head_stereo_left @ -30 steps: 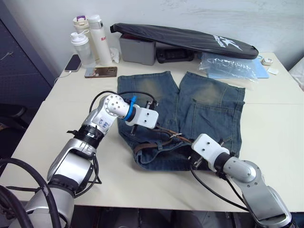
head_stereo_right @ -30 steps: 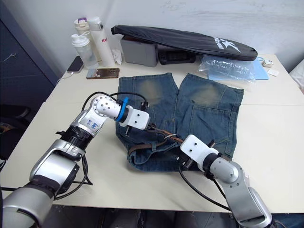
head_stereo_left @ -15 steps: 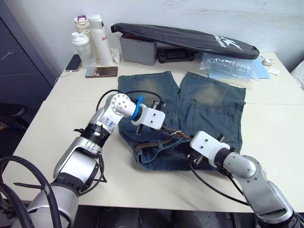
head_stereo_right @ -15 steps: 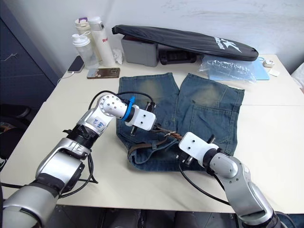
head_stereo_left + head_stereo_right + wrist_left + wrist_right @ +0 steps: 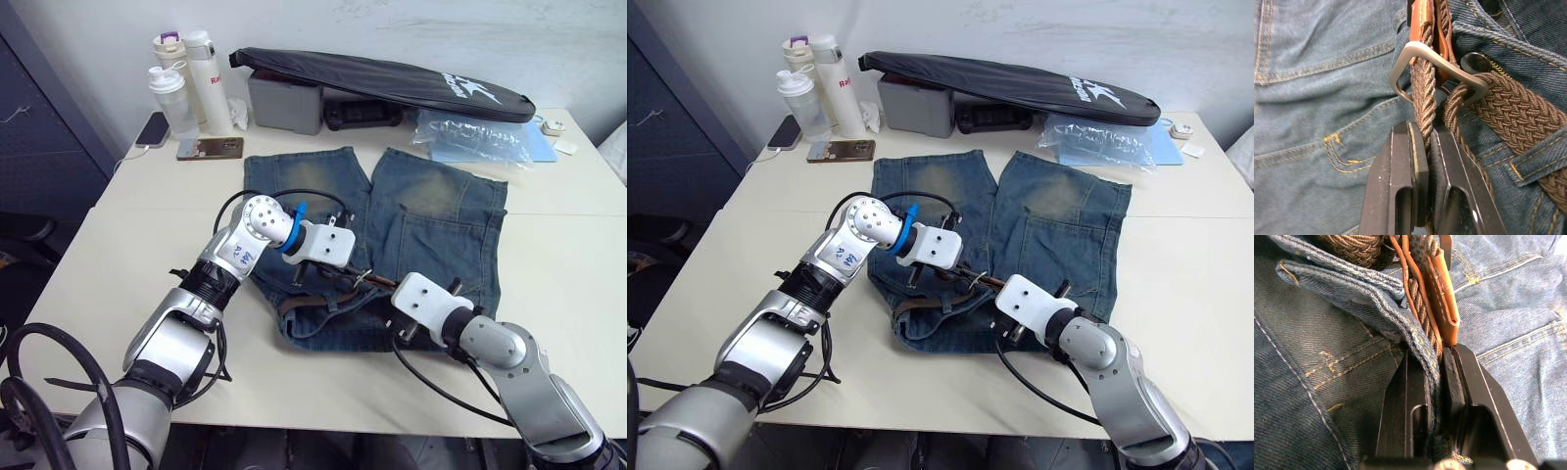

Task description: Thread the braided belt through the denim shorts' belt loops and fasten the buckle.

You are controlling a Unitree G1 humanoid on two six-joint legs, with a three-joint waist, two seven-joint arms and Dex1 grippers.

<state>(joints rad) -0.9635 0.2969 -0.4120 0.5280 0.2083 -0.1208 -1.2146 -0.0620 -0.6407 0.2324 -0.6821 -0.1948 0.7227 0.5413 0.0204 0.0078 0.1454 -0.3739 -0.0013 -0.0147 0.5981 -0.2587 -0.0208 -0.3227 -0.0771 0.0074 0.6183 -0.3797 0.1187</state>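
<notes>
With left claw [image 5: 1427, 147] pinching the braided belt [image 5: 1422, 105] just below the buckle [image 5: 1437, 66] and right claw [image 5: 1432, 377] clamping the denim shorts [image 5: 1327, 362] beside it, fastening now, needing a steady pull through.

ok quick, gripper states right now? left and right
Left gripper: closed on the braided belt, just short of the buckle.
Right gripper: closed on a fold of the denim shorts beside the belt's tan tip.

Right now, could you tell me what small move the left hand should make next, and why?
Probably draw the strap further through. The left hand pinches the braided belt just past the buckle, while the right hand grips the denim shorts at the waistband.
</notes>
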